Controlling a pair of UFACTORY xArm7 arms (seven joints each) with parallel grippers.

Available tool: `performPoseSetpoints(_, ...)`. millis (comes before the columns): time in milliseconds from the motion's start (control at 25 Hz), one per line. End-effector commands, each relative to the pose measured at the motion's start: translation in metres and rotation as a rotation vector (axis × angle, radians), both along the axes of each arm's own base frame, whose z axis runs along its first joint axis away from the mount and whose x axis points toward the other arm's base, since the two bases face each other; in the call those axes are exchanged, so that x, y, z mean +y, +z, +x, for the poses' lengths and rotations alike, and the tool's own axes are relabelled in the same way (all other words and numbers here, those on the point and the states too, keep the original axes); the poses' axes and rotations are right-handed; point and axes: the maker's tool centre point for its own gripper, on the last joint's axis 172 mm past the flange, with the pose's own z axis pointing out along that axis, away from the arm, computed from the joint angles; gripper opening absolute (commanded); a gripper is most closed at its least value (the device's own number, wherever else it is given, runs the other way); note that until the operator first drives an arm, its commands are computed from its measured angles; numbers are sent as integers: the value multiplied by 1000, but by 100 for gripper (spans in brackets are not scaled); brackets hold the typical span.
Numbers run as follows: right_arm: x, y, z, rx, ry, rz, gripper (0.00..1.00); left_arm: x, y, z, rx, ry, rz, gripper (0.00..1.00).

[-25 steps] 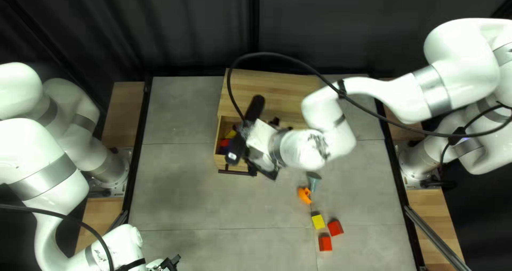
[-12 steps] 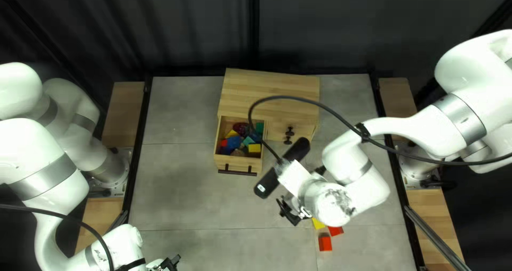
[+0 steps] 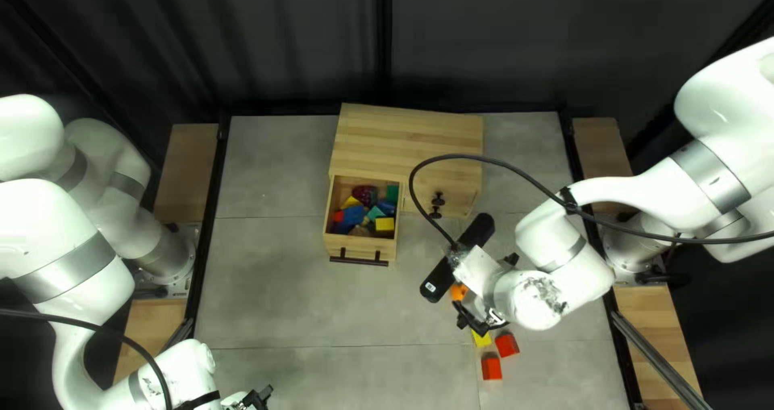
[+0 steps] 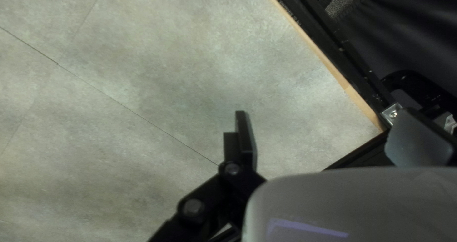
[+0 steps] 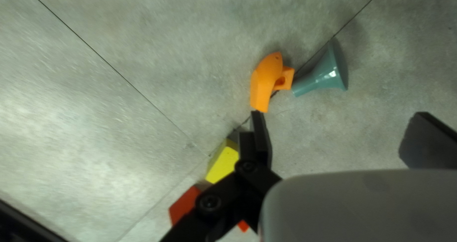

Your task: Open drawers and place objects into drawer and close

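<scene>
Atop the grey table [image 3: 274,289], a wooden cabinet [image 3: 407,136] stands w/ one drawer [image 3: 360,247] open, holding assorted blocks [image 3: 353,215]. My R gripper [image 3: 477,319] hangs w/ jaws apart; my L gripper [image 3: 260,397], at table's near-L corner, has jaws apart too. Ahead of R: teal funnel [image 5: 326,73], orange piece [image 5: 262,82]; nr them, 2 red blocks [image 3: 507,345], 1 yellow block [image 5: 223,165].

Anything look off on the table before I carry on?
Nothing looks spilled or damaged. The only mild oddity: the teal funnel-shaped piece appears tipped on its side, its narrow end beside the orange piece.
</scene>
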Motion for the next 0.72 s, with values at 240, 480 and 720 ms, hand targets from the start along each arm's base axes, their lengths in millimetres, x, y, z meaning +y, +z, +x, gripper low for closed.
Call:
performPoseSetpoints(240,-26,-29,-19,54,223,-23,98,0,0,0,0,0,0,100)
performPoseSetpoints(480,-33,-48,-14,77,278,-26,93,0,0,0,0,0,0,100)
performPoseSetpoints(720,-49,-54,-16,85,289,-27,81,0,0,0,0,0,0,100)
